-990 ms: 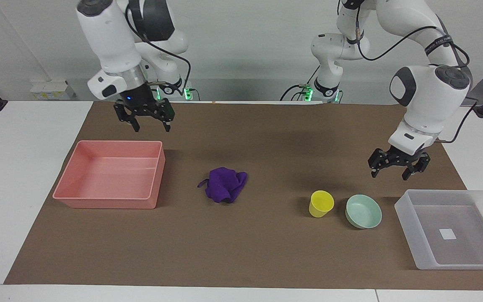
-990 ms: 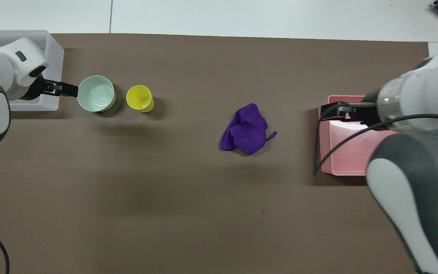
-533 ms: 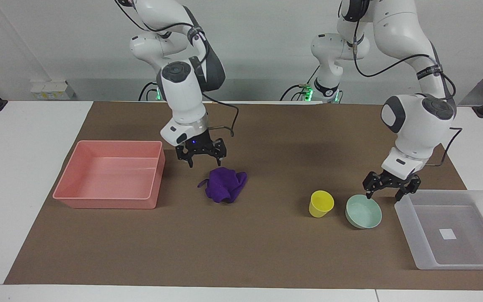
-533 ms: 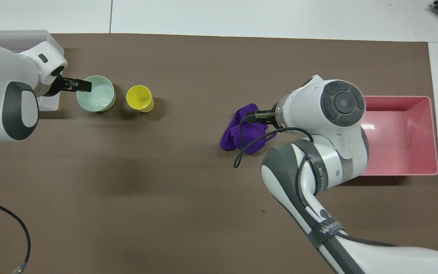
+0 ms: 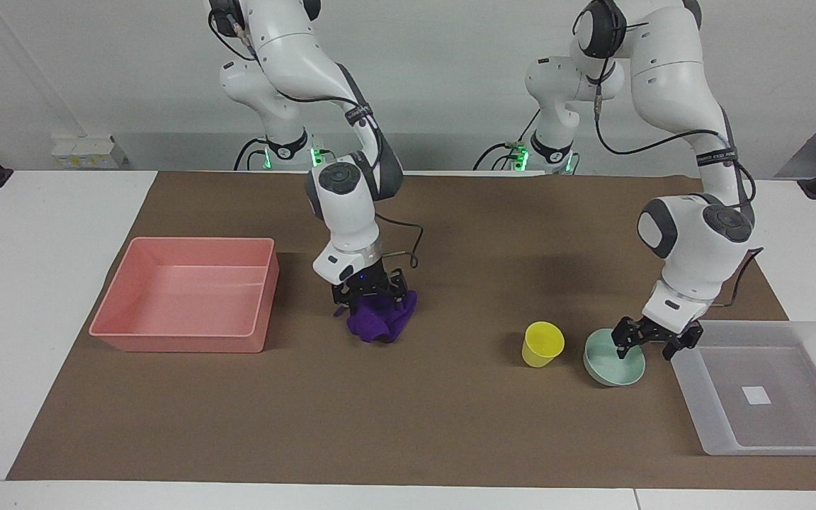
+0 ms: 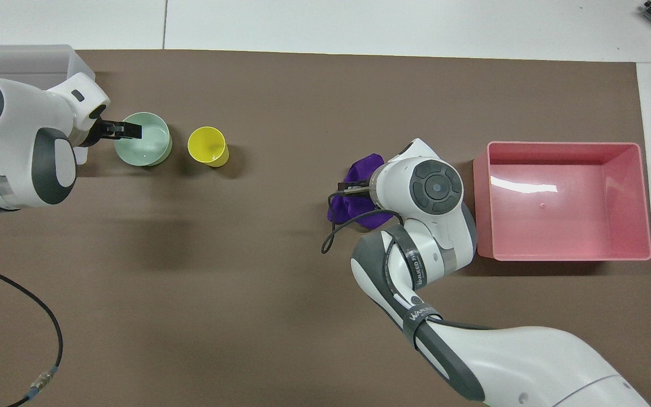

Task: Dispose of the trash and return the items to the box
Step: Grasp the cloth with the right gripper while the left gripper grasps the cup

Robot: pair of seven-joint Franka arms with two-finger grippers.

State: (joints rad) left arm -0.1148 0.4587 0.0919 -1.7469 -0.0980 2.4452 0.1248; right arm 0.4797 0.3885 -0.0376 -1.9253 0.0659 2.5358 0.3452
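The purple rag [image 5: 381, 324] lies on the brown mat beside the pink tray; it also shows in the overhead view [image 6: 366, 167]. My right gripper [image 5: 370, 292] is coming down over the rag's top, open, with its fingers just above the cloth; it shows in the overhead view [image 6: 354, 186] too. The mint-green bowl [image 5: 610, 366] [image 6: 147, 151] stands between the yellow cup [image 5: 542, 344] [image 6: 208, 146] and the translucent box [image 5: 790, 414] [image 6: 20, 59]. My left gripper [image 5: 651, 346] [image 6: 126, 131] is open and straddles the bowl's rim on the side toward the box.
The pink tray [image 5: 181, 341] [image 6: 563, 203] stands empty at the right arm's end of the mat. The box holds only its white label [image 5: 756, 395]. A brown mat [image 5: 450, 425] covers the table's middle.
My right arm swung from over the pink tray's corner down toward the rag. My left gripper lowered from above the mat onto the bowl's rim.
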